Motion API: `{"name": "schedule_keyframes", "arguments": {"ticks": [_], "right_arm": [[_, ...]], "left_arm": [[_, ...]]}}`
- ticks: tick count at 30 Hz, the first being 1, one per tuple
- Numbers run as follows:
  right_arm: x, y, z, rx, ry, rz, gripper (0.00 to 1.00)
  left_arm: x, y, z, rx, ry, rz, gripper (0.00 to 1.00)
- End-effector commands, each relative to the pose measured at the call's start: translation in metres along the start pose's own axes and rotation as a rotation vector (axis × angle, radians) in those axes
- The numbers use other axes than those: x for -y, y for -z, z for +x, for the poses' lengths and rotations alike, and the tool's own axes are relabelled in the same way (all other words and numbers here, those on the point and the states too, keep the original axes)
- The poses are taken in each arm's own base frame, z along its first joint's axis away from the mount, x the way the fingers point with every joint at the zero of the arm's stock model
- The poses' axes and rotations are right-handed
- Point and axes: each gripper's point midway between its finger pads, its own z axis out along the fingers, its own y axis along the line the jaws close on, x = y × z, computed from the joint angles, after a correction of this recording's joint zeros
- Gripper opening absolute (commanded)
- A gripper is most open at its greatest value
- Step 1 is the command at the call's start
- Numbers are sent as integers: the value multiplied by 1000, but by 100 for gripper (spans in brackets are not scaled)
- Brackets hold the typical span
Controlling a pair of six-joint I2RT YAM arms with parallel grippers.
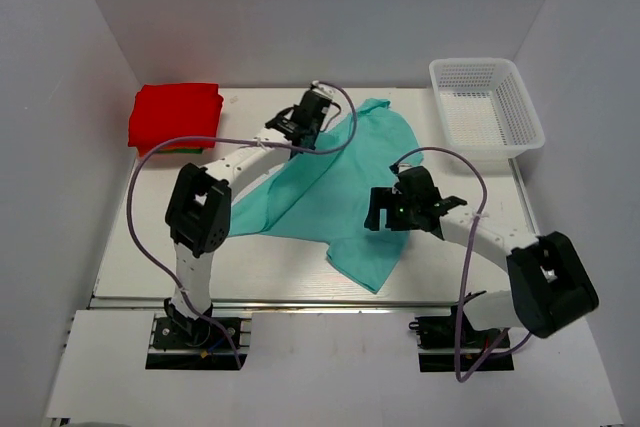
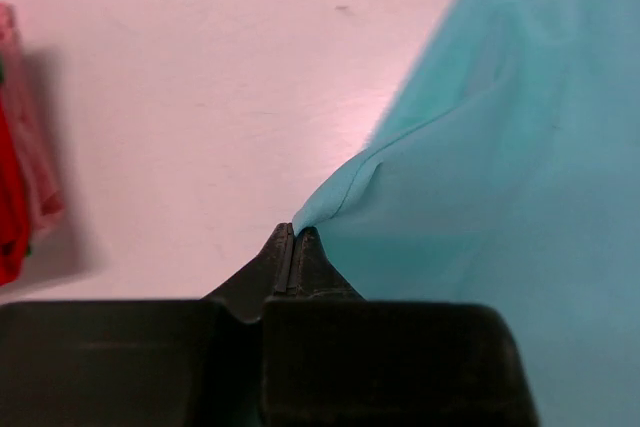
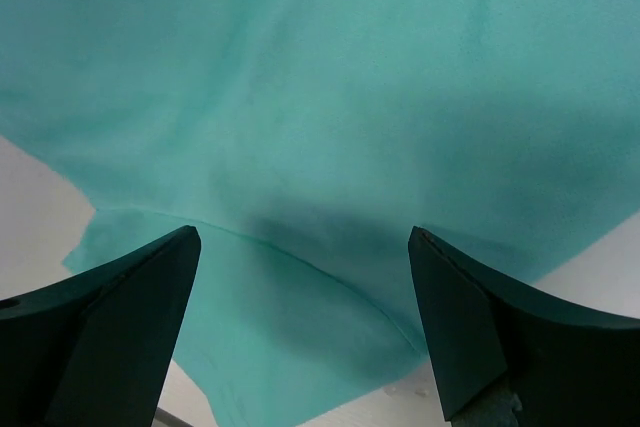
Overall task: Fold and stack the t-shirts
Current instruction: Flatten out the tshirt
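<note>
The teal t-shirt (image 1: 330, 192) lies spread and rumpled across the middle of the table. My left gripper (image 1: 305, 119) is shut on its far left edge; in the left wrist view the cloth edge (image 2: 340, 197) runs into the closed gripper (image 2: 293, 232). My right gripper (image 1: 385, 209) is open and empty, hovering over the shirt's right side; the right wrist view shows its gripper (image 3: 305, 247) above the teal cloth (image 3: 320, 97). A folded red t-shirt (image 1: 175, 115) with a green edge lies at the far left, also in the left wrist view (image 2: 15, 207).
A white mesh basket (image 1: 485, 107) stands at the far right corner. White walls close in the table on three sides. The table's front edge (image 1: 300, 299) runs just ahead of the arm bases.
</note>
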Motion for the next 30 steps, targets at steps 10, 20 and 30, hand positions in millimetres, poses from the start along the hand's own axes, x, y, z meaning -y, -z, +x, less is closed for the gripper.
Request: {"name": "schedule_keyframes", "arguments": {"ticks": [10, 20, 30], "right_arm": [[37, -24, 5, -73, -147, 211, 90], [68, -6, 23, -151, -176, 341, 90], [65, 8, 2, -113, -124, 314, 90]], "left_arm": [[-132, -82, -15, 35, 47, -248, 0], [-224, -150, -20, 52, 134, -474, 0], [-223, -137, -47, 133, 207, -393, 100]]}}
